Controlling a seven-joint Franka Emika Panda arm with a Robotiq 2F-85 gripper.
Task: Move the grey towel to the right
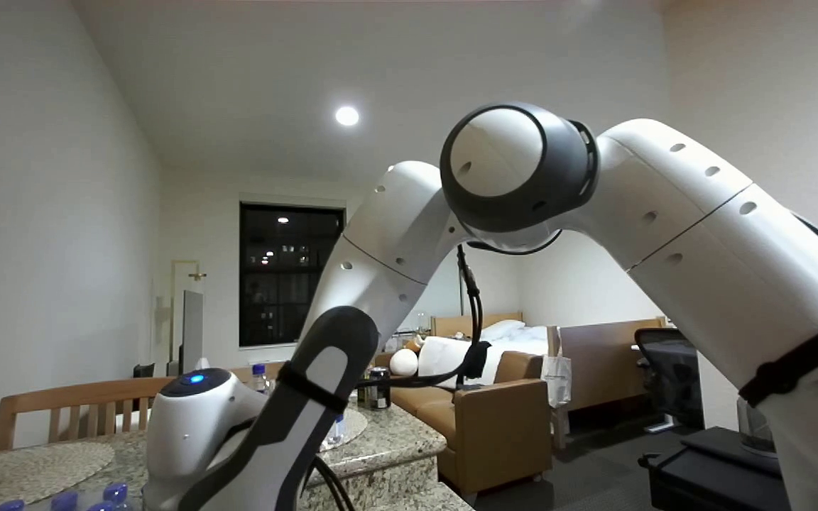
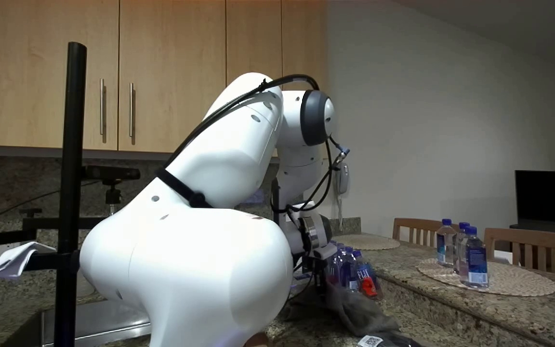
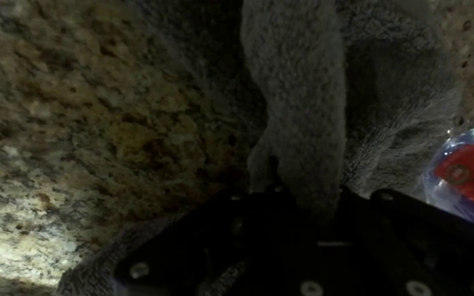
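The grey towel point(image 3: 298, 82) lies crumpled on the granite counter in the wrist view, with a thick fold running up between my fingers. My gripper point(image 3: 307, 195) is dark at the bottom of that view. Its fingers are closed on the fold, which fills the gap between them. Another part of the towel shows beneath the gripper at the lower left. In an exterior view the towel point(image 2: 362, 311) drapes down and right from my gripper point(image 2: 320, 279), which is low over the counter and partly hidden by the arm. The towel and fingertips are out of view in an exterior view.
Several water bottles point(image 2: 342, 267) stand close behind the gripper; a bottle with a red patch point(image 3: 473, 176) is right beside the towel. A dark packet with a white label point(image 2: 370, 341) lies by the towel. A raised counter ledge point(image 2: 431, 308) holds more bottles point(image 2: 472, 260).
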